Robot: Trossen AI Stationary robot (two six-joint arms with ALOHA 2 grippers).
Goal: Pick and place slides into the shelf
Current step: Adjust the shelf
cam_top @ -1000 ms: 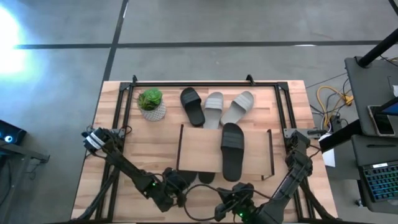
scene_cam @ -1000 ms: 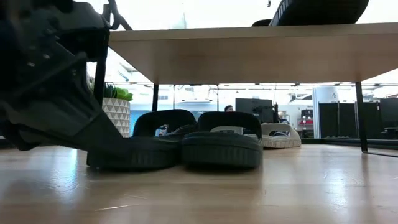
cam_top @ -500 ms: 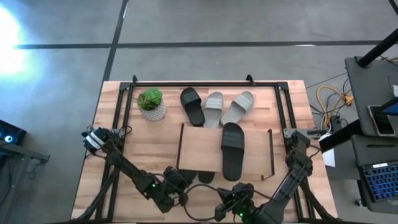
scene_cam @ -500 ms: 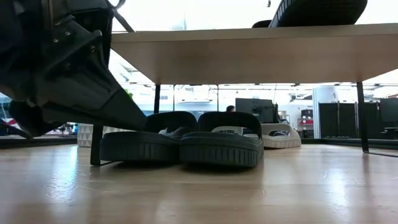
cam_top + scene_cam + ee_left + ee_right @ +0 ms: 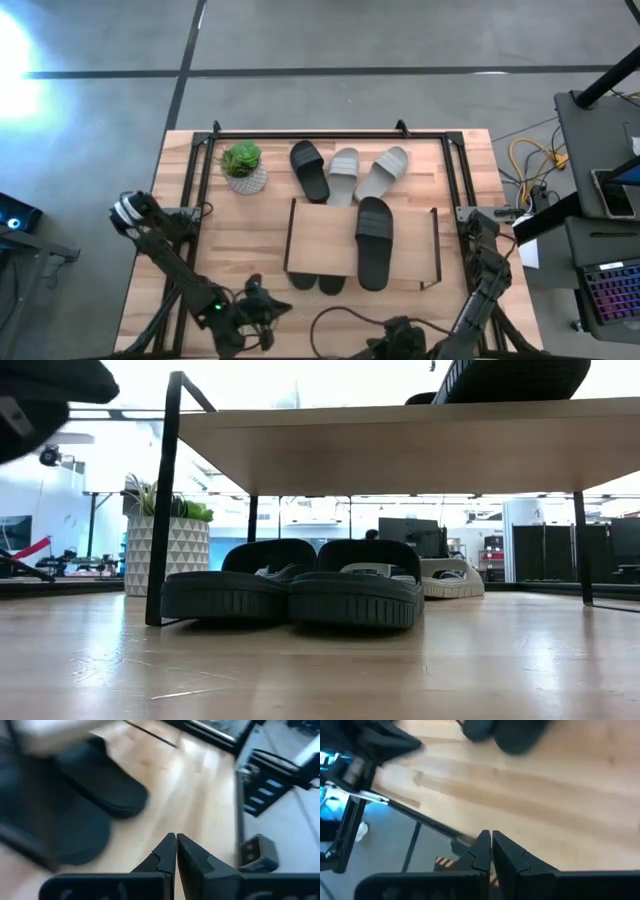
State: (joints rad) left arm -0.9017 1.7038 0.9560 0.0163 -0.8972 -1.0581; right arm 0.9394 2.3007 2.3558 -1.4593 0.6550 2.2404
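Note:
The shelf [image 5: 322, 240] stands mid-table. One black slide [image 5: 373, 242] lies on its plank top. Two black slides [image 5: 225, 595] [image 5: 355, 598] lie side by side on the table under it, heels poking out at the near side [image 5: 303, 282]. A black slide [image 5: 310, 170] and two light grey slides [image 5: 343, 175] [image 5: 383, 172] lie on the table behind the shelf. My left gripper [image 5: 176, 837] is shut and empty, near the front edge left of the shelf [image 5: 262, 303]. My right gripper [image 5: 490, 836] is shut and empty at the front edge [image 5: 398, 328].
A small potted plant [image 5: 243, 167] stands at the far left of the shelf. Black rails [image 5: 300, 134] frame the tabletop's far and side edges. Bare wood lies between the shelf and the table's near edge. A desk with a laptop [image 5: 610, 290] stands to the right.
My left gripper has drawn back from the left slide under the shelf, going up and toward the table's near left, mostly out of the low view. That slide has slid a little toward the right, up against its neighbour. My right arm has pulled back toward the near edge.

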